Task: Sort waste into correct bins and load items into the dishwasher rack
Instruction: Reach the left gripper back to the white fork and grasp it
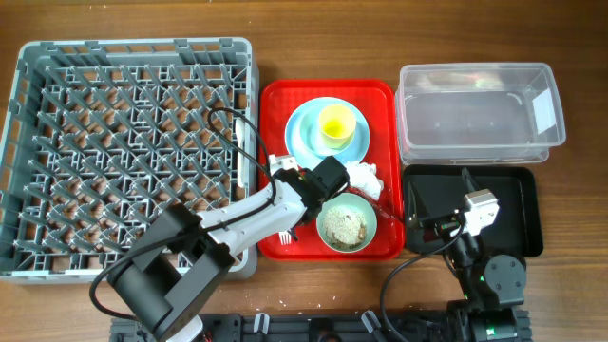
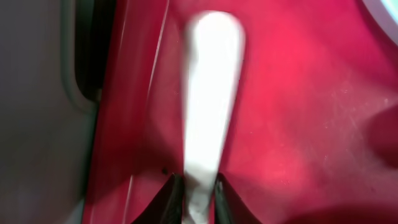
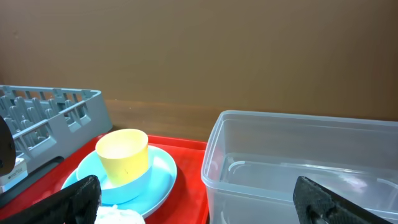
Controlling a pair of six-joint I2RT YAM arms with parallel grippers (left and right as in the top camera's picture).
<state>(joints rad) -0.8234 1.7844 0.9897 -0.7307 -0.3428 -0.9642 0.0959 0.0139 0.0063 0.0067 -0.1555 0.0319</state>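
Left gripper nearly closed, pinching utensil end | utensil lying mid-frame, stretching upward over tray

Brown wood-grain table, even soft light; plain brown backdrop beyond far edge.

The left gripper pinched the end of a blurred white plastic utensil above the red tray.
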